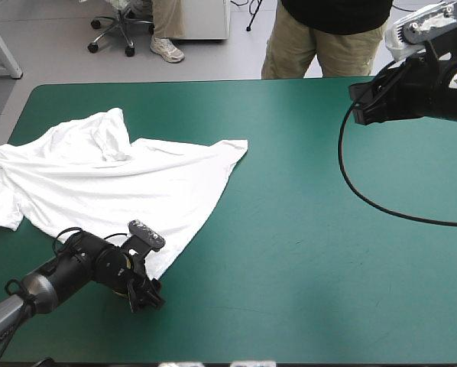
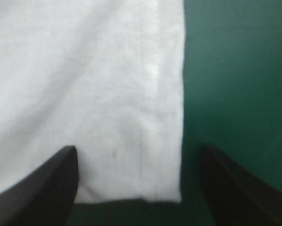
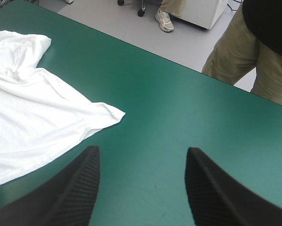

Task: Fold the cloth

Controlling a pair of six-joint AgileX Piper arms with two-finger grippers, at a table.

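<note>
the t-shirt (image 1: 114,180) lies rumpled on the left half of the table (image 1: 305,252), the left gripper (image 2: 141,188) low at its near corner, fingers (image 2: 42,188) apart to pinch the hem (image 2: 167,117), i judge, while the right gripper (image 1: 364,103) hovers far right, likewise parted.

High: above and behind, looking down over whole table (image 1: 305,229).
Left wrist: close on T-shirt (image 2: 84,84) corner.
Right wrist: raised, farther off; same T-shirt.

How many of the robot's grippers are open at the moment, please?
2. The left gripper is open, with the T-shirt's near corner between its fingers; the right gripper is open above the table's far right side, away from the T-shirt.
</note>
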